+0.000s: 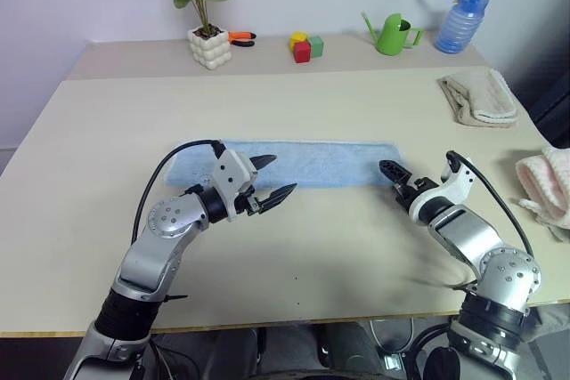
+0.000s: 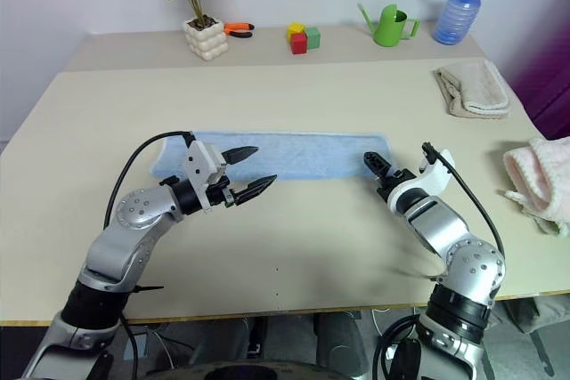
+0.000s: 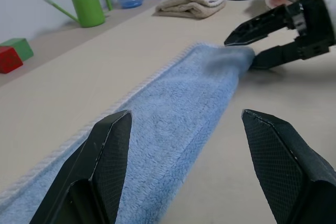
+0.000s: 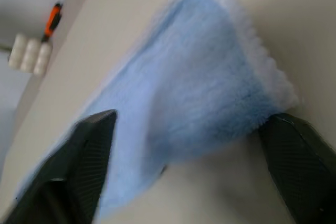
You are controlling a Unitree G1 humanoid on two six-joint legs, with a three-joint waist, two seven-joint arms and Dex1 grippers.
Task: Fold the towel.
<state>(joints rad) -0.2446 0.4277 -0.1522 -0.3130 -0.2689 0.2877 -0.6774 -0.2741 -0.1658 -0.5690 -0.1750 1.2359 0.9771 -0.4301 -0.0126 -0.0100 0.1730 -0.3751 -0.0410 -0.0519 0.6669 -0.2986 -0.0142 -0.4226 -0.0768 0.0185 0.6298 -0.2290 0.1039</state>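
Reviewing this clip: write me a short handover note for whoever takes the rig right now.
Left gripper: open, holding nothing, poised over the near edge of the towel around its middle.
Right gripper: jaws apart at the towel's right-hand end, nothing clamped yet.
Towel: lying flat as a long narrow strip across the table, so it looks already folded lengthwise.
Left to do: grip the right end, carry it over toward the left end, then flatten the fold.
The beige towel and pink towel are not part of the job.
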